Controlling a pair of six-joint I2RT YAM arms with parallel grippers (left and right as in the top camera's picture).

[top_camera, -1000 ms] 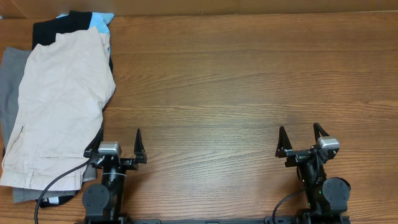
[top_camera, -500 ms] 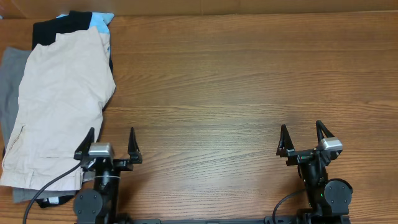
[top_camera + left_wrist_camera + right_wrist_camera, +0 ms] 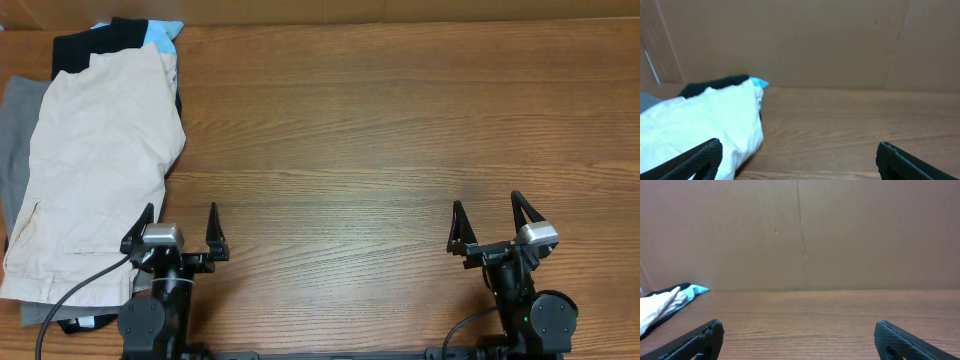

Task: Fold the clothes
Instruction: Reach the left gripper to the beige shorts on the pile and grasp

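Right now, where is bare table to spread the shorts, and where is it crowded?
Bare table spans from the beige shorts rightward, ahead of the left gripper and right gripper. Crowded: far left, where they overlie grey shorts and a black-and-blue garment.

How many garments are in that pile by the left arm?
3: beige shorts on top, grey shorts beneath at the pile's outer edge, black and light-blue garment at the far end. More may lie hidden underneath.

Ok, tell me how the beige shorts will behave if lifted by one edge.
The beige shorts look like soft, wrinkled cloth, so they will probably droop and unfold. They lie atop the grey shorts and a black garment, so dragging may shift those too.
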